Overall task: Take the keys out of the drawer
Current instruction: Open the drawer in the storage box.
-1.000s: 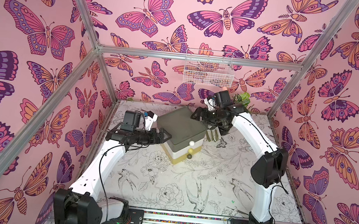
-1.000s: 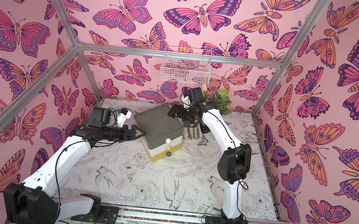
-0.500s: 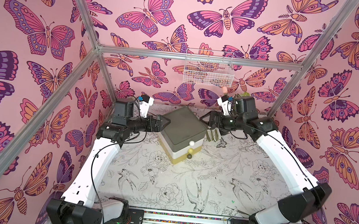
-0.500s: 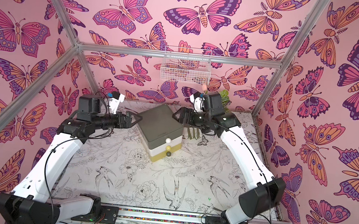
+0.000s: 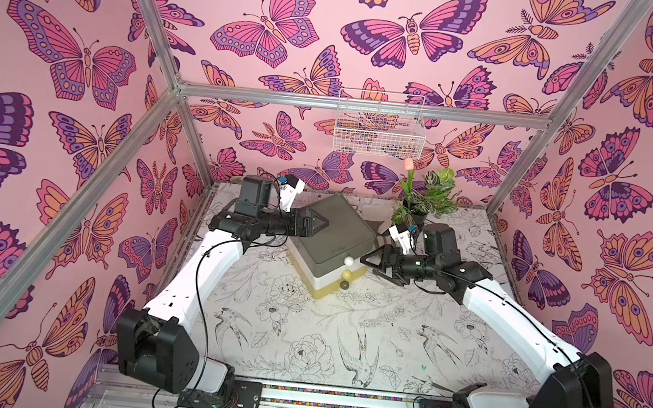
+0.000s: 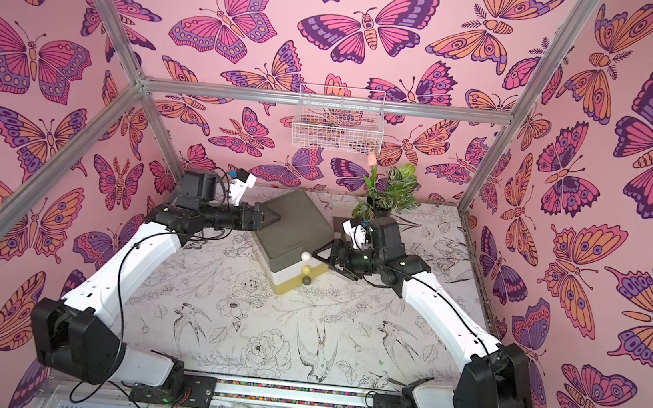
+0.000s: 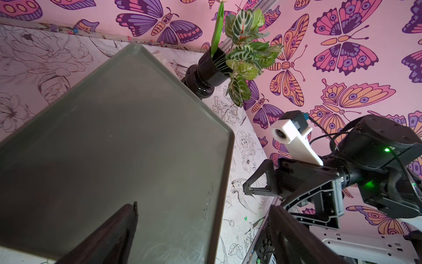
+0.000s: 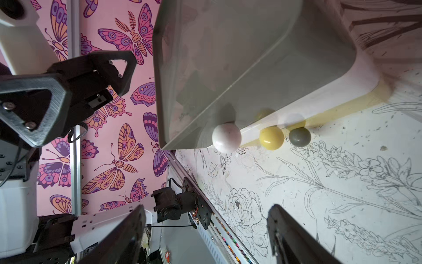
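**Both pincers standing wide at a shut drawer unit**

The left pincer (image 5: 321,224) is hanging over the rear left edge of the drawer unit (image 5: 334,231), with its jaws spread wide and nothing between them. In the left wrist view one of its fingers (image 7: 109,233) is showing dark over the unit's flat grey top (image 7: 125,137). Whether it is touching that top, I cannot tell.

The right pincer (image 5: 372,262) is also gaping wide and carrying nothing. It is pointing at the unit's front right corner from the side, near the white knob (image 5: 349,261) but apart from it.

The unit is sitting turned at an angle on the desk (image 5: 301,336), between the two pincers. Its three drawers are stacked, a grey one over a white one over a yellow one. The right wrist view is showing their knobs in a row: white (image 8: 226,137), yellow knob (image 8: 271,137) and grey-green knob (image 8: 299,136). All three drawer fronts are lying flush in both top views.

The keys are not showing in any view, as the shut drawers are hiding whatever they contain.

A potted plant (image 5: 430,196) with a pink tulip is standing near the back wall, just behind the right pincer. A white wire basket (image 5: 379,127) is hanging from the frame bar above it.
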Action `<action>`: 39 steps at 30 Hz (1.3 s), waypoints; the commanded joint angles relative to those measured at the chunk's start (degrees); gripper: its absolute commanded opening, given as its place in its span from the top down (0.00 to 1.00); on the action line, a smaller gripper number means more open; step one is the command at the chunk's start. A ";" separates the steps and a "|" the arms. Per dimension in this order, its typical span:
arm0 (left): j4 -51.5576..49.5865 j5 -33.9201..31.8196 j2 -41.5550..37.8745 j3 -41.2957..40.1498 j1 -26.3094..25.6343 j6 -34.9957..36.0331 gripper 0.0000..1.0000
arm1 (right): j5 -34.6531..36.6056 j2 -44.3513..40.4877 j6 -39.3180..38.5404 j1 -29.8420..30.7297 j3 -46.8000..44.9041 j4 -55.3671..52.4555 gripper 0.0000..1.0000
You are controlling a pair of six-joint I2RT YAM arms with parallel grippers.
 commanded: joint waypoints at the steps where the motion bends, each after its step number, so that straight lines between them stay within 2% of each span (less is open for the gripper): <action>1: 2.07 2.14 1.50 0.24 -0.19 0.59 0.05 | -2.73 0.72 2.19 -0.30 -1.31 7.99 0.16; 10: 2.08 2.10 4.27 -0.91 -0.38 0.15 0.06 | -3.79 5.86 5.00 -0.27 -2.77 16.44 0.24; 29: 2.02 1.75 4.43 -4.29 -0.42 0.75 0.06 | -4.48 12.05 7.16 1.92 -2.95 23.32 0.32; 39: 1.97 1.68 4.58 -5.16 -0.48 1.36 0.06 | -3.86 15.48 8.54 2.52 -3.73 27.11 0.42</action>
